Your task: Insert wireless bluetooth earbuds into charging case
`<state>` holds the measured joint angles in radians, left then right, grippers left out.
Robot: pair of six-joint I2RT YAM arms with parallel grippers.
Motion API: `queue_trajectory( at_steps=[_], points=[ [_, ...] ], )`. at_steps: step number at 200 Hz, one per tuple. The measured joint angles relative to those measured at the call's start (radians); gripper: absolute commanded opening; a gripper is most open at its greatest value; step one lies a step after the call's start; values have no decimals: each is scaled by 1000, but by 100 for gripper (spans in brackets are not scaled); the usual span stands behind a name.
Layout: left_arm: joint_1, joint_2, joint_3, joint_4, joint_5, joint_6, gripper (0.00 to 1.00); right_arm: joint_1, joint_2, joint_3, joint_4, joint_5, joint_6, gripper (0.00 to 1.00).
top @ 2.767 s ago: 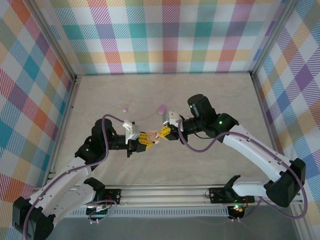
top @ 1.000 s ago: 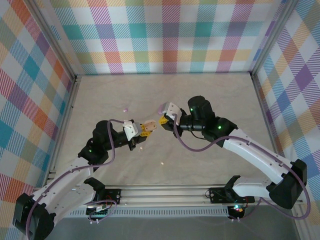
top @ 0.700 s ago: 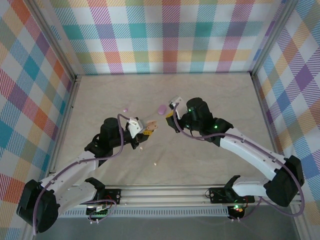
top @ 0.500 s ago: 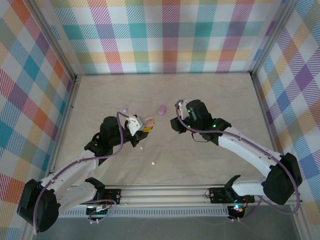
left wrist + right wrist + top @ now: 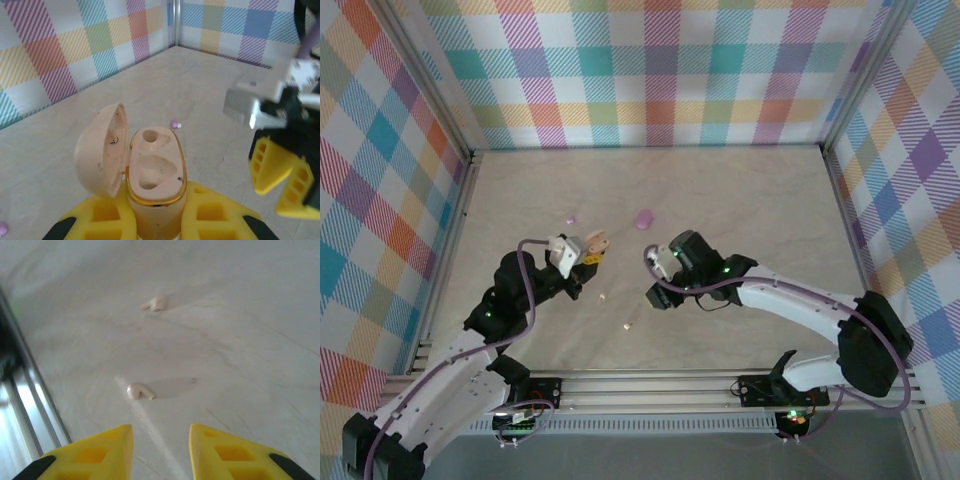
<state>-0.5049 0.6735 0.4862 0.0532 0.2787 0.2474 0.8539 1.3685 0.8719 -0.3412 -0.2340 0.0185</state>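
Note:
My left gripper (image 5: 588,256) is shut on the base of a cream charging case (image 5: 595,243), held above the table. Its lid (image 5: 100,150) is swung open to the left, and both sockets of the case (image 5: 152,167) are empty. Two cream earbuds lie on the table: one (image 5: 628,326) near the front, the other (image 5: 603,295) in front of the left gripper. My right gripper (image 5: 654,294) hangs low over the table, open and empty (image 5: 161,450). The nearer cream earbud (image 5: 140,391) lies just ahead of its fingertips, the other earbud (image 5: 155,303) farther on.
A purple case (image 5: 643,218) and a small purple earbud (image 5: 570,218) rest on the table behind the grippers. The metal rail (image 5: 650,385) runs along the near edge. Plaid walls close in the left, back and right sides.
The right gripper left the held case, swung down toward the near table and opened. A cream earbud rolled to rest near the front. The left gripper drew slightly back-left with the case.

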Motion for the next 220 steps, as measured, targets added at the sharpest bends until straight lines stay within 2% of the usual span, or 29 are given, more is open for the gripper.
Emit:
queue_trajectory(
  at_steps=[39,83,120,220],
  points=[
    [0,-107,-38,-79,-39,-47,0,16,192,89,-4,-58,-245,41],
    [0,-176,-41,-142,-74,-62,0,90,334,145,0,-82,-393,37],
    [0,-185,-41,-161,-89,-64,0,135,387,151,5,-54,-473,37],
    [0,-245,-41,-213,-111,-64,0,150,455,221,-30,-2,-615,39]
  ],
)
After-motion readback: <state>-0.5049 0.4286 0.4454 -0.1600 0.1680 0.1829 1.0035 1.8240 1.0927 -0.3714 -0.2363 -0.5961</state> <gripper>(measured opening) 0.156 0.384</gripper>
